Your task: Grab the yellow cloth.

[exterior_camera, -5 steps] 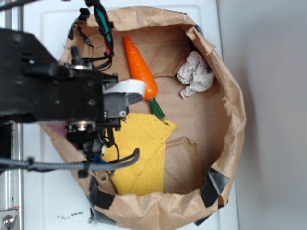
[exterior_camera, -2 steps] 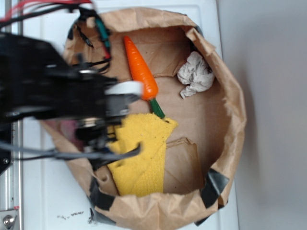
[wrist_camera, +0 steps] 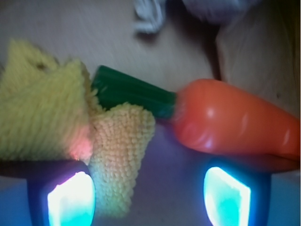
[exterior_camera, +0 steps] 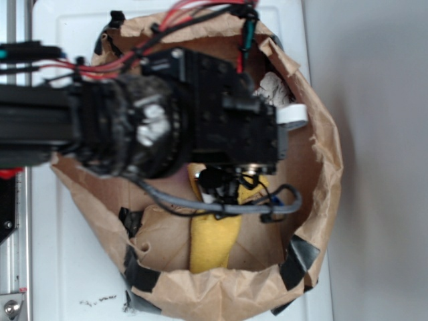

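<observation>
Fingers of the gripper stand apart, empty. Just beyond, the cloth bunches by the left one, the carrot to its right. Still approaching; next shift left, descend, close.

Yellow cloth: terry fabric, nubbly looped weave, matt, soft folds. Toy carrot: smooth orange plastic w/ glossy highlights; green stem smooth, semi-matt. Paper bag: brown kraft paper, crinkled, matt, w/ black tape patches slightly shiny. White wad: crumpled paper, matt. Gripper: jaws look translucent plastic, glowing cyan. Arm housing: black, matt, hard-looking. Table: white, smooth.
</observation>
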Available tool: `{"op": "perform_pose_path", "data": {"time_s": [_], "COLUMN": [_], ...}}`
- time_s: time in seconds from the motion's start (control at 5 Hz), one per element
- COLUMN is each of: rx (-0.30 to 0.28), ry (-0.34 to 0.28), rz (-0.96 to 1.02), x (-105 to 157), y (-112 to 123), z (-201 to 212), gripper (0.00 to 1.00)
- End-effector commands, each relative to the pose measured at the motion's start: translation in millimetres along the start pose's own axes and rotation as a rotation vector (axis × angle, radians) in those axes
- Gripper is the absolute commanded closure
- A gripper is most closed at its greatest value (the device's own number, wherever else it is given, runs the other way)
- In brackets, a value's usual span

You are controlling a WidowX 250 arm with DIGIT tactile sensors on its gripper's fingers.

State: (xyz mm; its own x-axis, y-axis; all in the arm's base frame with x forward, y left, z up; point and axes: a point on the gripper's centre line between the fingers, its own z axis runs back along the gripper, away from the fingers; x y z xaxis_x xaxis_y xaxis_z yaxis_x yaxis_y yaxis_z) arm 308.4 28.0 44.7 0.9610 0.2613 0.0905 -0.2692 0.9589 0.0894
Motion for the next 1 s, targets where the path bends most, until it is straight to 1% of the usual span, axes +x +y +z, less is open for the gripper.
{"op": "perform_pose_path", "data": {"time_s": [0.0,0.2,0.4,0.6,0.8], "rx": [-0.043,-0.090,-0.152,-0.220,-0.190], "ry": [-0.076,-0.072,-0.081,-0.097,-0.109], "rz": [-0.014,-0.050,-0.031,-0.068,-0.053], "x": [13.8,5.9,8.9,-7.9,-10.3], "y": [-3.9,6.7,12.4,18.2,12.7], "z": [31.0,44.6,60.5,64.3,56.7], "gripper": [0.00,0.00,0.00,0.00,0.00]}}
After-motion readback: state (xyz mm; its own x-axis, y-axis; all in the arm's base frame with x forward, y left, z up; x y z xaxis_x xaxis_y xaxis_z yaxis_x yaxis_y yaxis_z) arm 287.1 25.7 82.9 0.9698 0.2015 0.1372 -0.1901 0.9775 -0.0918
